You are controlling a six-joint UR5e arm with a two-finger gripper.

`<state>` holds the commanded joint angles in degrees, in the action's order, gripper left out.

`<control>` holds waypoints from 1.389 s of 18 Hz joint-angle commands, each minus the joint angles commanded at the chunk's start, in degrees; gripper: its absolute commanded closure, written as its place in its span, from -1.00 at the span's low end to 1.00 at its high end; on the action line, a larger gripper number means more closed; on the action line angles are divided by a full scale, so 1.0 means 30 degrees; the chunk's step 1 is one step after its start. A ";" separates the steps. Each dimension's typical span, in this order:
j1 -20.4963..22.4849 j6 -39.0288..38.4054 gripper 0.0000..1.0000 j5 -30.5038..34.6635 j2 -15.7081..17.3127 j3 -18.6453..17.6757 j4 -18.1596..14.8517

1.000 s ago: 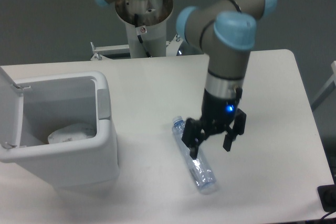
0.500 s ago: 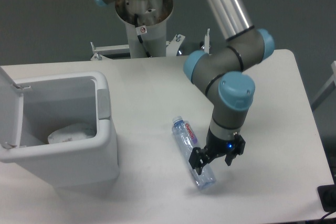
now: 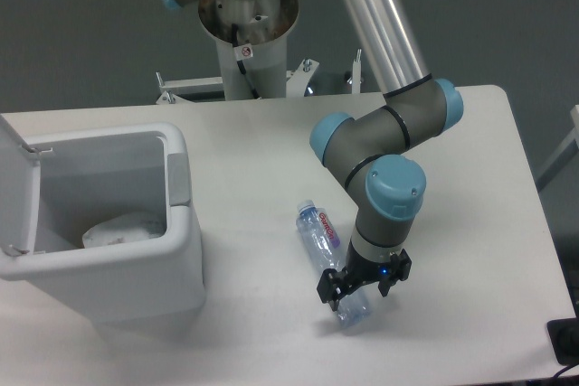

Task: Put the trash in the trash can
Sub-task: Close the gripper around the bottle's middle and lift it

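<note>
The claw [image 3: 358, 286] has dropped low over the bottle [image 3: 331, 262] lying on the worktop [image 3: 470, 178], fingers straddling its base end, not yet clenched; a grasp looks imminent. Red lettering on the label is unreadable. Well off to its side, the bin [image 3: 99, 228] stands lid-up, bag [image 3: 122, 228] inside.

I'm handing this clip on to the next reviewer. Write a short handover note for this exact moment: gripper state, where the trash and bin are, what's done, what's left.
Gripper: low over the base end of the bottle, fingers either side of it; it is still open.
Bottle: lying flat on the table, blue cap pointing away, right of the trash can.
Plastic bag: already inside the can; lid open.
Done: bag binned.
Left: grip the bottle, lift it, carry it left and drop it in the can.
</note>
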<state>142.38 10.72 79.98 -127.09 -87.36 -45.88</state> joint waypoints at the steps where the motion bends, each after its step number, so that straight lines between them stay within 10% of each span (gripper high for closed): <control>1: -0.0029 0.0000 -1.00 0.0059 -0.0059 0.0000 0.0000; 6: -0.0059 -0.0029 -0.97 0.0176 -0.0176 -0.0088 0.0000; 12: -0.0088 0.0000 -0.32 0.0177 -0.0264 -0.0147 0.0000; 25: -0.0059 0.0000 -0.17 0.0177 0.0028 0.0087 0.0000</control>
<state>142.21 10.72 80.51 -127.00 -87.10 -45.88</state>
